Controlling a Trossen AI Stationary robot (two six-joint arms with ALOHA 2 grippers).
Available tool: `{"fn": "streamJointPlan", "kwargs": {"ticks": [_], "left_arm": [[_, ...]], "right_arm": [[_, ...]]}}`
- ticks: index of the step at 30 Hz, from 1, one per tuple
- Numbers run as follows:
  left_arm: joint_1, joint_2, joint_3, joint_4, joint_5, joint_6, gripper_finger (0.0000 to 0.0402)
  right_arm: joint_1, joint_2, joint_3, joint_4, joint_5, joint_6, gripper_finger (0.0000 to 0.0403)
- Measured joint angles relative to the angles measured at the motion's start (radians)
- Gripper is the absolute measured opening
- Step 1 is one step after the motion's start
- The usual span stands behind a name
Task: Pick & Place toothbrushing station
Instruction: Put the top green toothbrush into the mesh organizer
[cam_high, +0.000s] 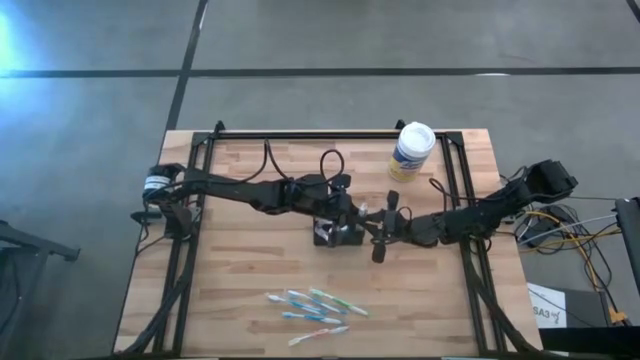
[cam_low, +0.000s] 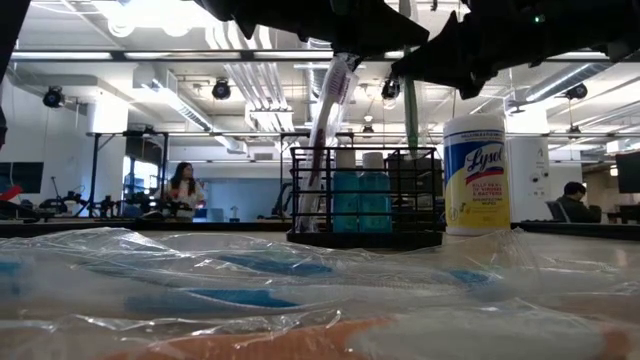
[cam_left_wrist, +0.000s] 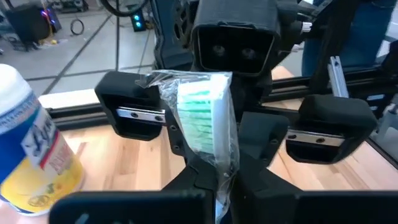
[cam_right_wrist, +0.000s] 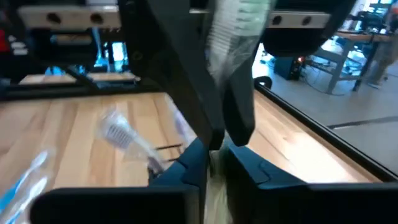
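The station (cam_high: 336, 234), a black wire rack, is seen at mid-surface (cam_high: 240, 290), with blue cups (cam_low: 360, 200) inside and a red-handled brush (cam_low: 322, 130) leaning in it. The left claw (cam_high: 345, 215) is pinched on a wrapped green brush (cam_left_wrist: 205, 118); the right claw (cam_high: 383, 228) is closing on the same wrapped brush (cam_right_wrist: 233, 31). A wipes canister (cam_high: 411, 151) stands behind the station. More wrapped brushes (cam_high: 315, 312) lie nearer the front edge.
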Motion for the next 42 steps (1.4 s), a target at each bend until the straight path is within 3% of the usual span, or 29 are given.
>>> {"fn": "streamJointPlan", "kwargs": {"ticks": [6,11,24,28,34,38,42], "left_arm": [[-0.001,0.000,0.000,-0.014,0.024,-0.027,0.0035],[0.001,-0.008,0.000,-0.017,0.100,-0.034,0.0079],[-0.001,-0.128,-0.002,-0.124,0.150,-0.049,0.0201],[-0.007,-0.191,-0.002,-0.210,0.219,-0.079,0.0208],[-0.031,-0.322,-0.053,-0.250,0.450,-0.068,0.0206],[-0.067,-0.453,-0.131,-0.255,0.450,-0.072,0.0206],[-0.126,-0.587,-0.263,-0.252,0.360,-0.076,0.0206]], "right_arm": [[0.000,0.000,-0.001,-0.003,-0.048,-0.015,0.0018],[0.000,0.000,-0.003,0.004,-0.058,-0.027,0.0017],[0.003,-0.002,-0.006,0.051,-0.053,-0.090,0.0015],[0.007,-0.002,-0.008,0.055,-0.045,-0.112,0.0015],[0.006,-0.004,-0.010,0.049,0.013,-0.133,0.0015],[0.006,-0.012,0.001,0.056,0.013,-0.148,0.0015],[0.006,-0.015,0.007,0.056,0.012,-0.152,0.0015]]}}
